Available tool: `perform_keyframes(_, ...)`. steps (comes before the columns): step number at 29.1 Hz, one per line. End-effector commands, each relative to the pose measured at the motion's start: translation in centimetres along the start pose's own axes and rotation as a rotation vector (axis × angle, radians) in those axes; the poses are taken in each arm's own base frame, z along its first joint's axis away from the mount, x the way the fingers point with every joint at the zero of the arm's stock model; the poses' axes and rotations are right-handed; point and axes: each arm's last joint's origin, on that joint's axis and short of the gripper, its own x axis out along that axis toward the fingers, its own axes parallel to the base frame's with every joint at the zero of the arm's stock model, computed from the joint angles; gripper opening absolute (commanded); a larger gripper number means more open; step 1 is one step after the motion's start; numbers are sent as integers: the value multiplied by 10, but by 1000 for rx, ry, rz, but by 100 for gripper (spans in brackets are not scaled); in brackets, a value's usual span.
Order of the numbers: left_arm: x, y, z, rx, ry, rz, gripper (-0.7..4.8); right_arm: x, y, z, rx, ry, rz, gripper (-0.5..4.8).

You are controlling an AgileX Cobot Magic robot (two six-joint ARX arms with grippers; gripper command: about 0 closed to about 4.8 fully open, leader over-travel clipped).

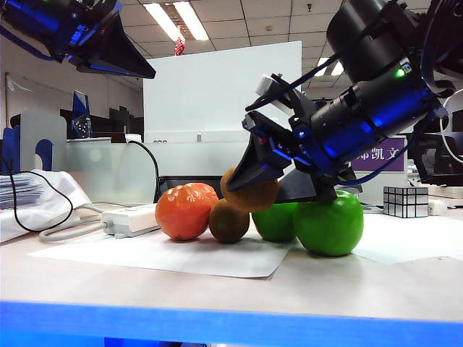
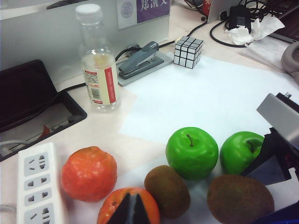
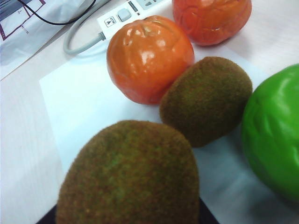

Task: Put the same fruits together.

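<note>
Between the jaws of the right gripper (image 1: 249,189), low over the middle of the table (image 1: 217,289), sits a fuzzy brown kiwi (image 1: 251,194), clamped and hanging just above the other fruit. From the right wrist view that kiwi fills the foreground, with the second kiwi (image 3: 205,99) lying on the white paper (image 3: 79,98) just beyond it, touching the nearer tangerine (image 3: 148,58); the other tangerine (image 3: 211,18) lies behind that one. To the side of the held kiwi the two green apples (image 2: 192,152) sit close together, so apples and tangerines are each already paired, and I judge that only the kiwis remain to be joined. The kiwi looks light and firm, and its fuzzy skin should give the pads good purchase; held across its narrow middle it seems unlikely to slip, though its egg shape may let it roll once set down. The left gripper (image 2: 132,209) hovers over a tangerine at the group's left end, its dark fingertips nearly together and holding nothing. Farther back stand a clear bottle (image 2: 99,65), a stapler (image 2: 140,58) and a mirror cube (image 2: 188,51), well apart from the work; a power strip lies close beside the tangerines.
</note>
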Motion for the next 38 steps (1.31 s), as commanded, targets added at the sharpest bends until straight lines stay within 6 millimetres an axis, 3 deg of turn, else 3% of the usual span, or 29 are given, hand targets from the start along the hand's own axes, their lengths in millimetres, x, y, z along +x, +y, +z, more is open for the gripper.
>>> perform_keyframes(1,-1,1,3,6,-16,4,-4,0,1,3,-9,-20,5,230)
perform_keyframes(4,-1,1,3,6,-16,4,-4,0,1,3,-10,-20,5,237)
perform_keyframes(9,-1,1,3,6,-16,4,-4,0,1,3,-10,-19,1,346)
perform_keyframes(22,-1,0,2,1,-8,2,-4,0,0,3,-10,-31,-40,347)
perform_keyframes(24,-1,0,2,0,-6,2,-4,0,0,4,-11,-36,-38,368)
perform_keyframes(26,-1,0,2,0,-6,2,-4,0,0,5,-3,-45,-35,427)
perform_keyframes(38,-2,5,-1,-7,43,161,-4,-3,5,19,-3,-181,12,431)
